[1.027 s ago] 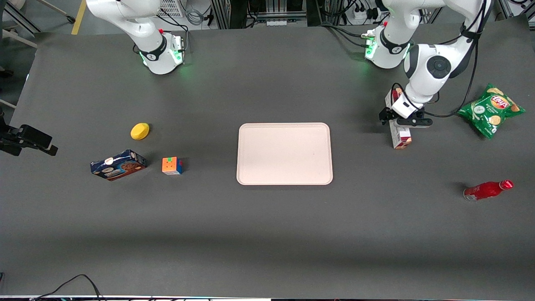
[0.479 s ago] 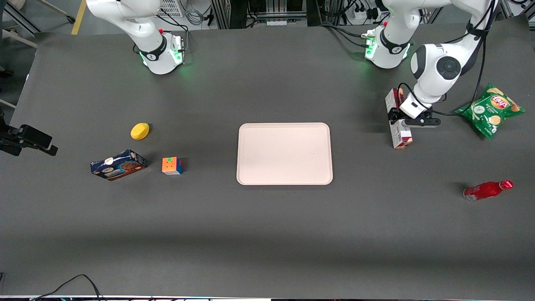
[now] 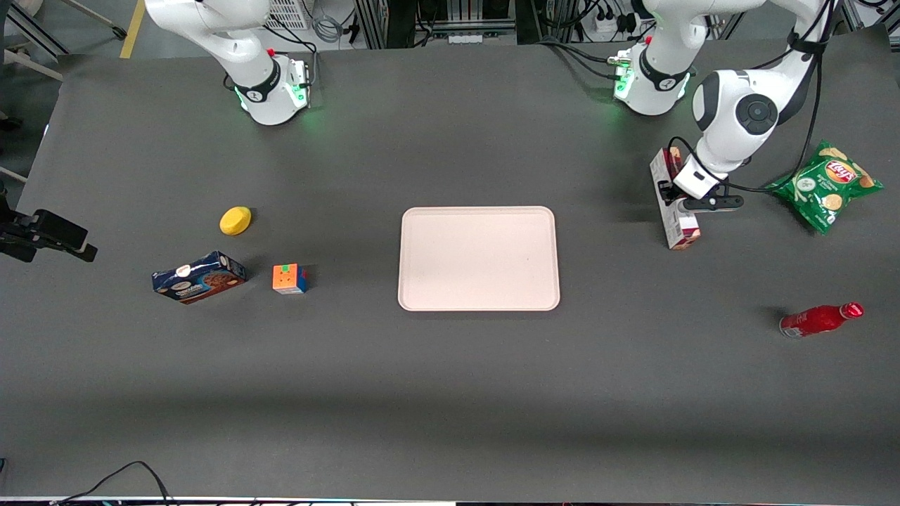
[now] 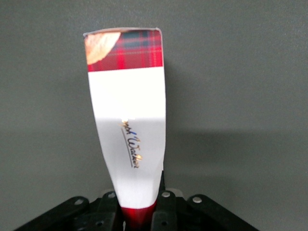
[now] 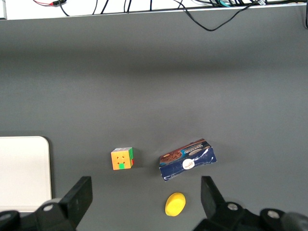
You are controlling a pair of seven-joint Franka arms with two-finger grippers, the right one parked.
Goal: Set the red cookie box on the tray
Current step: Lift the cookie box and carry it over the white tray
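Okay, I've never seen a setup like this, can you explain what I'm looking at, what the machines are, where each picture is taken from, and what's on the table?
These are two white robot arms bolted to a dark table. One picture looks down from the front; the other two come from cameras on each arm's wrist.

The working arm's gripper, a two-finger clamp, is shut on the red cookie box, a long narrow box. Its wrist camera shows the box close up, white panel and red plaid end, pinched near its middle.

Mid-table lies the tray, pale and with nothing on it; the box is meant to go there.

Toward the working arm's end are a green chip bag and a red bottle lying down. Toward the parked arm's end are a yellow round object, a blue cookie box and a colourful puzzle cube.
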